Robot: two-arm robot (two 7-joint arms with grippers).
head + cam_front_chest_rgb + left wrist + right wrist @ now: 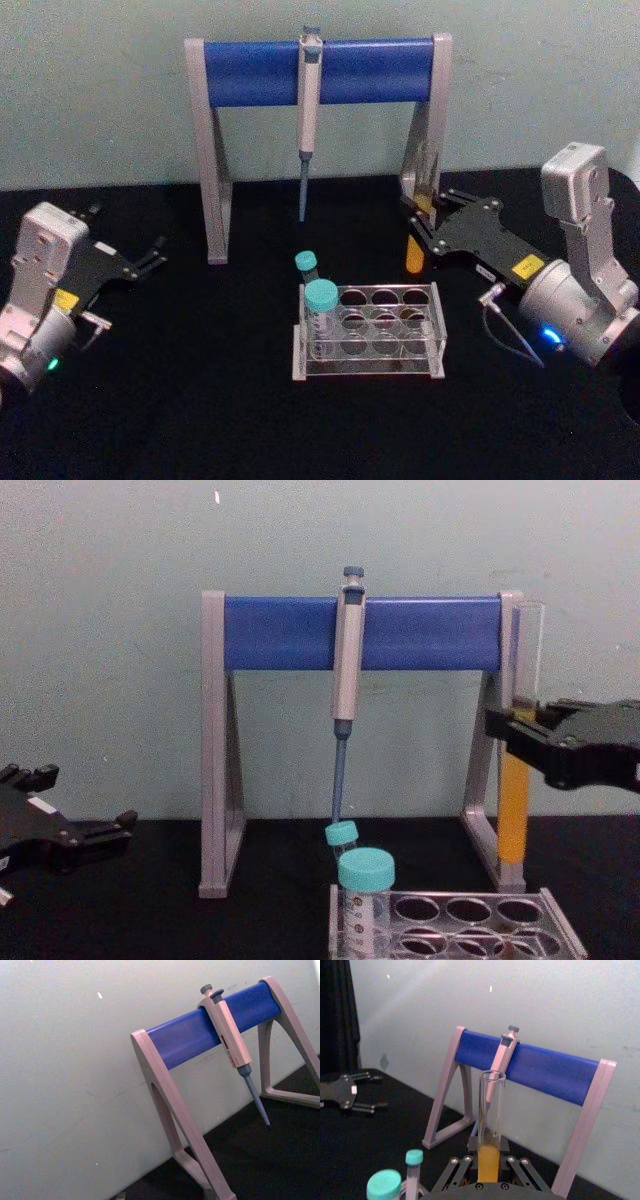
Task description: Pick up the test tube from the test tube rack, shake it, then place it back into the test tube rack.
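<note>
Right hand (417, 232) pinches slim clear glass tube (414, 256), orange liquid, two o'clock of clear plastic holed rack (370, 287); left hand (128, 236) spread, parked.

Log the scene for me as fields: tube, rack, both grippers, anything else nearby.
test tube: upright, out of the rack, behind its right end
right gripper: shut on the test tube
test tube rack: two teal-capped tubes in its left column
left gripper: open, parked far left
pipette: hanging on the pipette stand behind

The left claw (152, 255) and right claw (418, 225) are black with yellow stickers (527, 267) on silver-grey wrists (45, 245).
</note>
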